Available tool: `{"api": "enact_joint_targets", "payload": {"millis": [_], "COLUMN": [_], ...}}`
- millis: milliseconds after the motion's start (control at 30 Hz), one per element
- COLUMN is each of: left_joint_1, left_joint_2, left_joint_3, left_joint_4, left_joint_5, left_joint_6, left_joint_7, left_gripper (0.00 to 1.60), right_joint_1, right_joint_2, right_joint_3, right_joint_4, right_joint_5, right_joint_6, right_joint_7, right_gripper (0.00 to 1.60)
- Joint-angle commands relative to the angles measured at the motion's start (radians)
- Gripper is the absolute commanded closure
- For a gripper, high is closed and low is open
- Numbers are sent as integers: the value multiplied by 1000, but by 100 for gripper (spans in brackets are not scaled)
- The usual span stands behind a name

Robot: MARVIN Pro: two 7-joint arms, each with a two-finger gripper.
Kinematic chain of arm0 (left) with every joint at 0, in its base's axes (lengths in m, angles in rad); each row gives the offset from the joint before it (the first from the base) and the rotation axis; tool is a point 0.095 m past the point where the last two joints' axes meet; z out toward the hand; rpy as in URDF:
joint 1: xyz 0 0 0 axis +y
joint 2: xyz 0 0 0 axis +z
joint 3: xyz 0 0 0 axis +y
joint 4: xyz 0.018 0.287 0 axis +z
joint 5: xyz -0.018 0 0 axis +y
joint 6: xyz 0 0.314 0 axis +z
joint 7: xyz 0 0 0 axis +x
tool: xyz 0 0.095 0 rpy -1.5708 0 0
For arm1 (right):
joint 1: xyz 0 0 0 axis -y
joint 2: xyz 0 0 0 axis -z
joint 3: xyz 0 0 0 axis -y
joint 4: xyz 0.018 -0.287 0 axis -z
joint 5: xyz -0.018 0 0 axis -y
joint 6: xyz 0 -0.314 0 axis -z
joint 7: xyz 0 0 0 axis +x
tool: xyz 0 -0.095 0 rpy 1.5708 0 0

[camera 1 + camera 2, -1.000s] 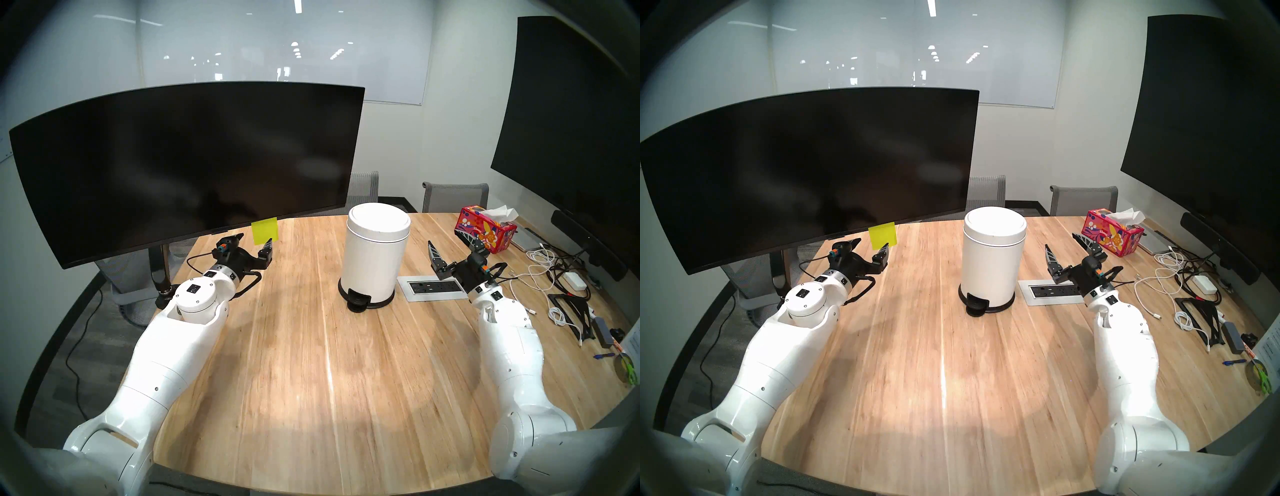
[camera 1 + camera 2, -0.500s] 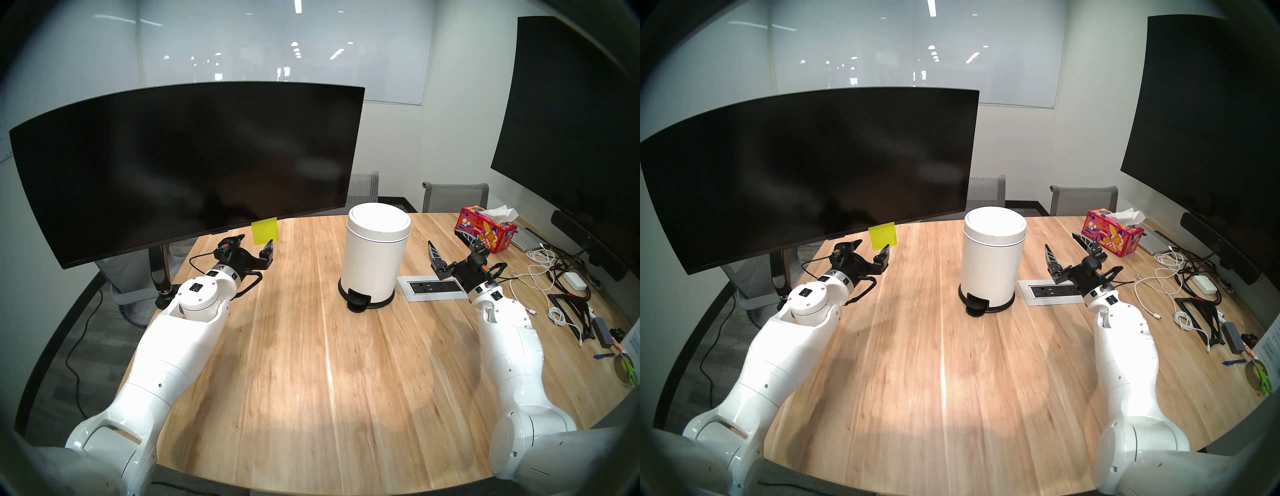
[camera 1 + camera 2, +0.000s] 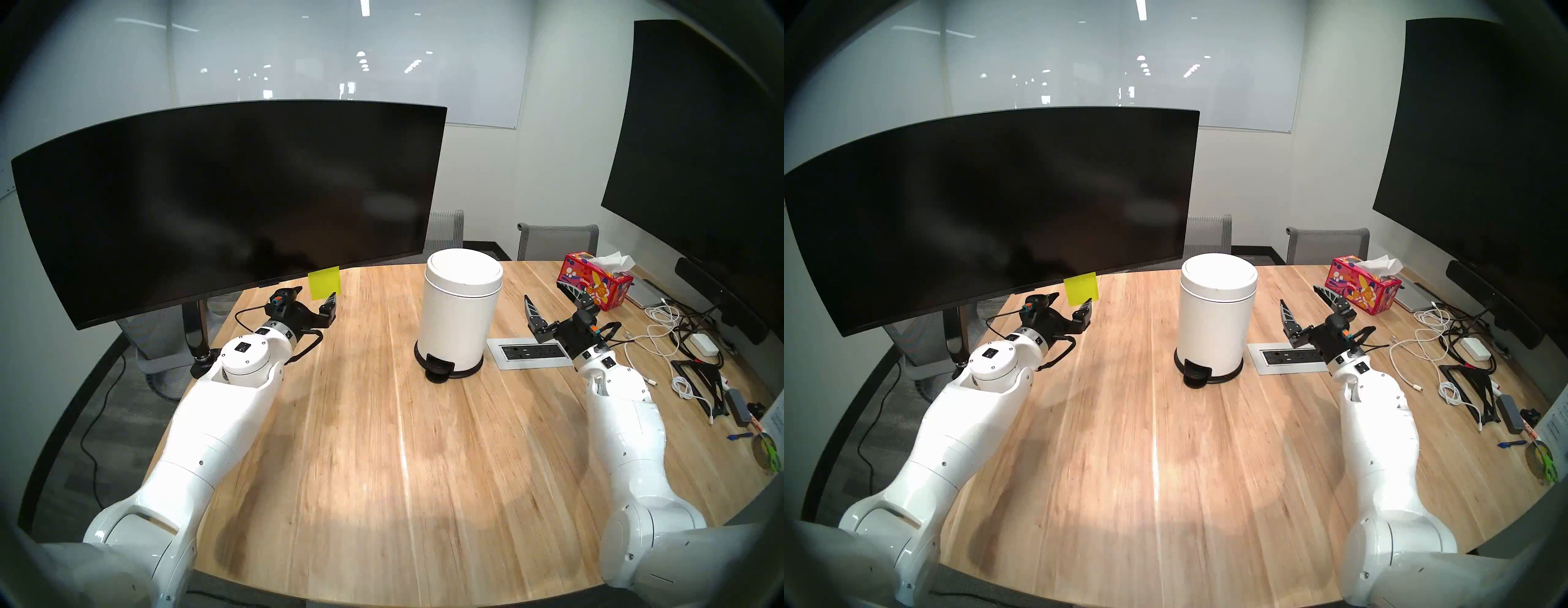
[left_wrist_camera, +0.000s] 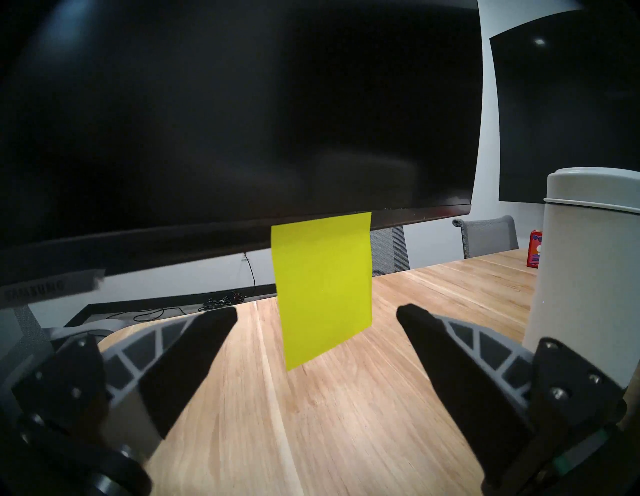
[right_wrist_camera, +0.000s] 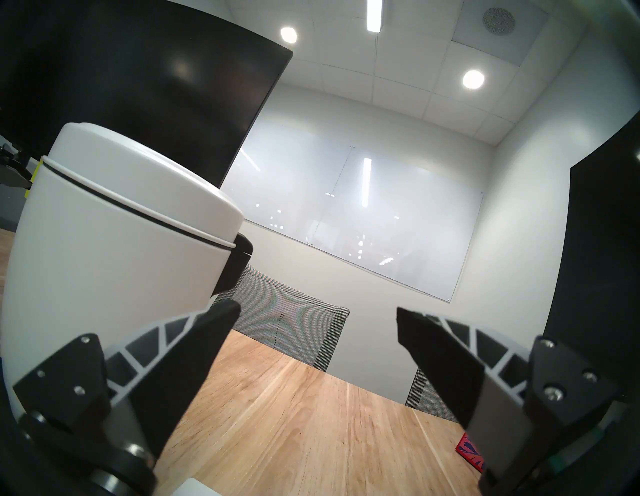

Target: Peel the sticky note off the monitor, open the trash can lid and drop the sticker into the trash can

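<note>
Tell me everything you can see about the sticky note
The sticky note is a plain, unmarked square of bright yellow-green paper. Its top edge is stuck to the bottom bezel of the monitor; the rest hangs free below it, above the table, lower edge swung slightly askew. Nothing else touches it: the left gripper is open in front of it, a finger to either side.

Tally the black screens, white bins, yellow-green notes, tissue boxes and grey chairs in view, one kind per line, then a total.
Black screens: 2, the curved monitor and the wall screen
White bins: 1, the trash can
Yellow-green notes: 1, the sticky note
Tissue boxes: 1, the tissue box
Grey chairs: 3, and
Total: 8
</note>
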Motion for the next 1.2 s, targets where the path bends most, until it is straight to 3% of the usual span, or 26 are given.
{"api": "enact_joint_targets", "payload": {"millis": [0, 233, 333, 500, 600, 967, 1067, 1100, 1133, 1167], "left_joint_1": [-48, -56, -59, -60, -60, -59, -58, -58, -56, -55], "left_joint_2": [-15, -22, -25, -29, -30, -34, -35, -35, -35, -35], "left_joint_3": [2, 2, 3, 2, 1, -5, -7, -7, -9, -10], "left_joint_4": [2, 10, 14, 16, 17, 24, 24, 24, 21, 19], "left_joint_5": [6, 13, 16, 19, 20, 19, 20, 20, 20, 20], "left_joint_6": [-6, -5, -5, -5, -5, -11, -14, -14, -15, -15], "left_joint_7": [7, 6, 7, 7, 6, 0, -2, -2, -2, -2], "left_gripper": [23, 31, 56, 57, 79, 89, 114, 114, 160, 160], "right_joint_1": [14, 14, 14, 14, 14, 14, 14, 14, 14, 14], "right_joint_2": [1, 1, 1, 1, 1, 1, 1, 1, 1, 1], "right_joint_3": [2, 2, 2, 2, 2, 2, 2, 2, 2, 2], "right_joint_4": [-18, -18, -18, -19, -19, -19, -19, -19, -19, -19], "right_joint_5": [4, 5, 5, 5, 5, 5, 5, 5, 5, 5], "right_joint_6": [-3, -2, -2, -2, -2, -2, -2, -2, -2, -2], "right_joint_7": [-1, -1, -1, -1, -1, -2, -2, -2, -2, -2], "right_gripper": [0, 0, 0, 0, 0, 0, 0, 0, 0, 0]}}
